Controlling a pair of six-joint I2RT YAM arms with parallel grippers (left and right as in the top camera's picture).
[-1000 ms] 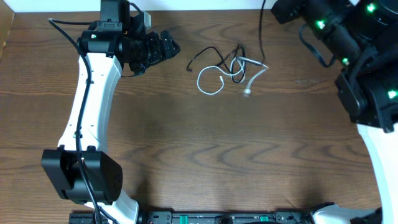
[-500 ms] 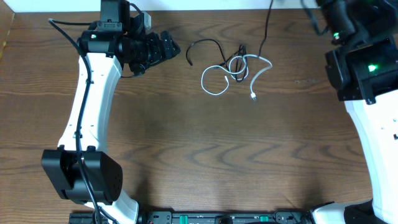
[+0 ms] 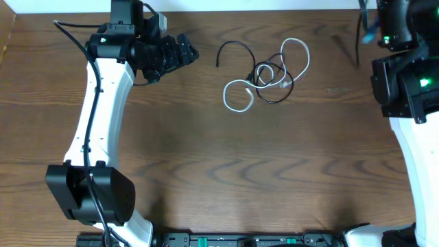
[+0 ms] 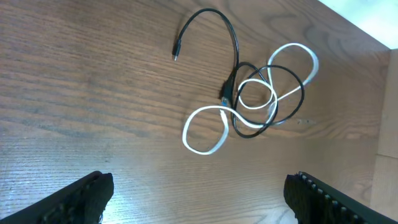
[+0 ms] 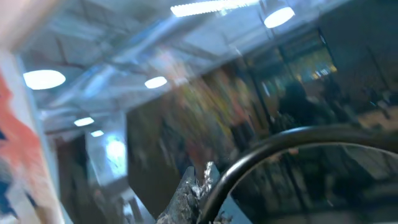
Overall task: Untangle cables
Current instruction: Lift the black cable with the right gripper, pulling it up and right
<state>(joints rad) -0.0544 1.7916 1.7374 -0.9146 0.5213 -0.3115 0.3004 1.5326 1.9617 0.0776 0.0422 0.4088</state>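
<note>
— Cables (image 3: 264,72) had shifted, and the white cable (image 4: 202,134) had flipped its tail to the far side. And the left gripper (image 4: 199,190)?
— Spread wide, empty, tangle ahead of it. Limp, light stuff; I'd have pinched the near white loop. Bare table (image 4: 74,93) alongside, its edge close beyond. No sight of the right gripper.

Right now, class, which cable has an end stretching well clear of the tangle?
The black cable: its plugged end arcs out alone, while the white cable shows only loops, no outlying end.

White cable (image 4: 185,132), black cable (image 4: 214,11) (maybe two), brown wood-grain table (image 3: 206,178)
</note>
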